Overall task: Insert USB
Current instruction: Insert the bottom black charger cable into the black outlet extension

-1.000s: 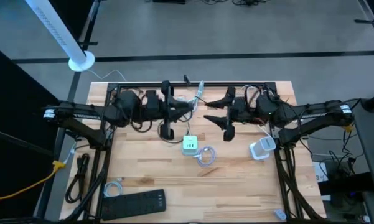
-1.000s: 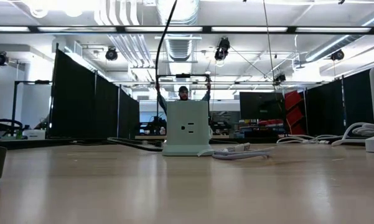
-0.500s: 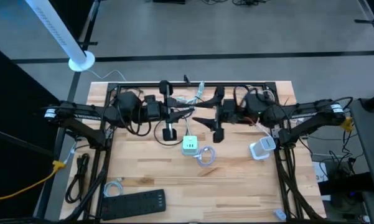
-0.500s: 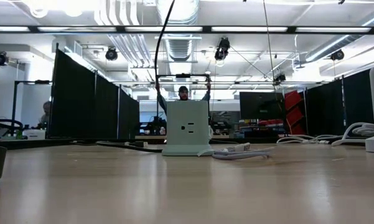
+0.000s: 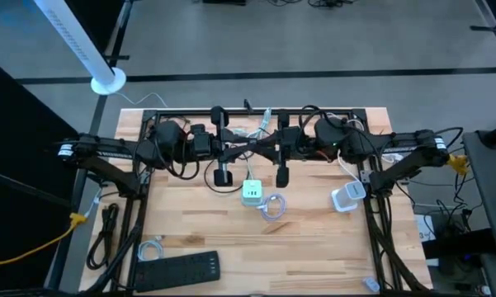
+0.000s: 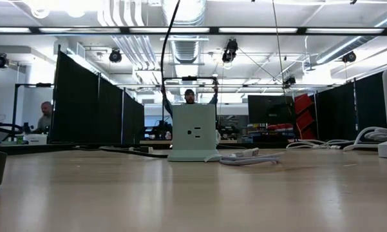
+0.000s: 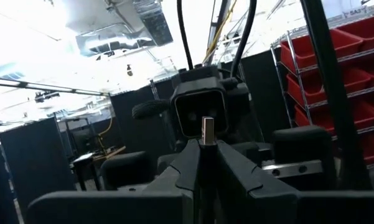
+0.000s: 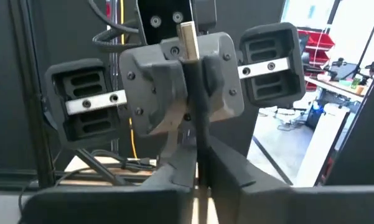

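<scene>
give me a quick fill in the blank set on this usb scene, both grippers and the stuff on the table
1. The left gripper and the right gripper meet above the ____ edge of the table.
2. The USB plug stands pinched between the left gripper's ____ fingers.
3. The pale green outlet cube sits beside a coiled ____ cable.
4. In the low view the cube shows one ____ socket.

Missing words: far; shut; white; power
</scene>
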`<action>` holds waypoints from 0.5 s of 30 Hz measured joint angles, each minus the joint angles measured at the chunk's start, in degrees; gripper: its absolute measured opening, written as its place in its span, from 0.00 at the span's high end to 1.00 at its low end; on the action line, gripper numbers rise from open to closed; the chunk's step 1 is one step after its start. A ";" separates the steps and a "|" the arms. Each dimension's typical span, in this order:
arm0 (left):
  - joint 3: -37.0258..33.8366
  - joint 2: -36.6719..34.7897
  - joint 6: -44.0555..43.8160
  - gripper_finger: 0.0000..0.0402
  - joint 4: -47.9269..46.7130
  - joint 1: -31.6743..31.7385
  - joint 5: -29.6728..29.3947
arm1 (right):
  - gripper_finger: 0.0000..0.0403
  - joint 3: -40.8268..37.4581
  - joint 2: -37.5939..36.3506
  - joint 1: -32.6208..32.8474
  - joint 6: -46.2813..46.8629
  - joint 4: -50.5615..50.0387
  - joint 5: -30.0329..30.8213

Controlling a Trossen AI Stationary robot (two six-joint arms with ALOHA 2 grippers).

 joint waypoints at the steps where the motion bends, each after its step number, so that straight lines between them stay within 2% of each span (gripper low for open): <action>1: 0.00 -0.12 -0.11 0.95 -0.30 0.00 0.06 | 0.98 0.00 -0.06 0.00 0.68 -0.47 0.06; 6: 0.00 -0.66 -3.33 0.95 -2.08 0.03 -0.10 | 0.99 0.00 -0.26 0.00 1.79 -1.63 0.02; 9: 0.00 -0.69 -4.23 0.94 -3.69 0.00 -3.19 | 0.99 0.00 -0.26 -0.01 2.41 -2.92 0.26; 15: 0.00 -2.02 -4.21 0.69 -5.71 0.04 -5.10 | 0.99 0.00 -0.39 0.00 3.85 -6.02 0.06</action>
